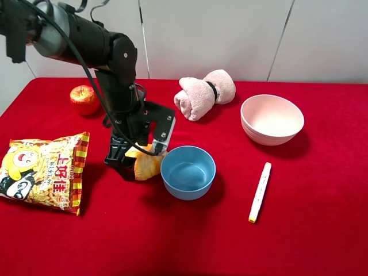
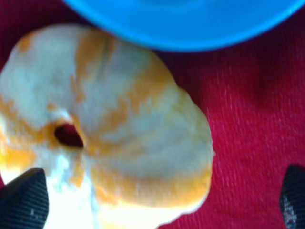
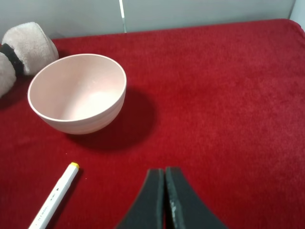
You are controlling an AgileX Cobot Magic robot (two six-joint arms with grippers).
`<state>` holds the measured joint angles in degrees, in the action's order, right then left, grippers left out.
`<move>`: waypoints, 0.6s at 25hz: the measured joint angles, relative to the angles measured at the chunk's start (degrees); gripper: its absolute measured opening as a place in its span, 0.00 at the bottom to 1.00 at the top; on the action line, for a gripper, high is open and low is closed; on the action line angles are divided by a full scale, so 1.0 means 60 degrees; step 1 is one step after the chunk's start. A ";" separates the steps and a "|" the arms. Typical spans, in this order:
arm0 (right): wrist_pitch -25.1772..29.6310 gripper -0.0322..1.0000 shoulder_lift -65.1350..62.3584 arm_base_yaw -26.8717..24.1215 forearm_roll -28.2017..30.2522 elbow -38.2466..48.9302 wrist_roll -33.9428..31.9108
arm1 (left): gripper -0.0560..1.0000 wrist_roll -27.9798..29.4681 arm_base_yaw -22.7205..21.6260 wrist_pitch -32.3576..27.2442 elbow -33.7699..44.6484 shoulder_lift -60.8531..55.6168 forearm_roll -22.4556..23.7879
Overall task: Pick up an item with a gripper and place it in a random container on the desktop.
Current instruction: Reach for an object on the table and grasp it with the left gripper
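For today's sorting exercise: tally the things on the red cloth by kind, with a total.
Bowls: 2 (round light-blue bowl, pale pink bowl)
Foods: 3 (red-yellow apple, ridged golden-brown bread roll, yellow snack bag)
Towels: 1 (pink rolled towel)
Pens: 1 (white marker pen)
Total: 7

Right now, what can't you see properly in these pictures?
- Bread roll: the left gripper covers part of it in the high view; it is blurred and cut by the edge in the left wrist view.
- Blue bowl: only a blurred rim shows in the left wrist view.
- Right gripper: outside the high view's frame.
- Pink towel and marker: cut by the right wrist view's edge.
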<state>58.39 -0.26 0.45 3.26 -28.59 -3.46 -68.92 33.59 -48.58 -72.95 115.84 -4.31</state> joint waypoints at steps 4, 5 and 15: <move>0.0000 0.00 0.0000 0.0000 0.0000 0.0000 0.0000 | 0.96 -0.0417 0.0046 0.0248 0.0000 0.0235 -0.0018; 0.0000 0.00 0.0000 0.0000 0.0000 0.0000 0.0000 | 0.96 -0.0508 0.0058 0.0322 0.0000 0.0271 -0.0018; 0.0000 0.00 0.0000 0.0000 0.0000 0.0000 0.0000 | 0.90 -0.1321 0.0057 0.0635 0.0000 0.0629 -0.0023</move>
<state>58.39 -0.26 0.45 3.26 -28.59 -3.46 -76.85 33.93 -44.77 -72.95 119.61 -4.44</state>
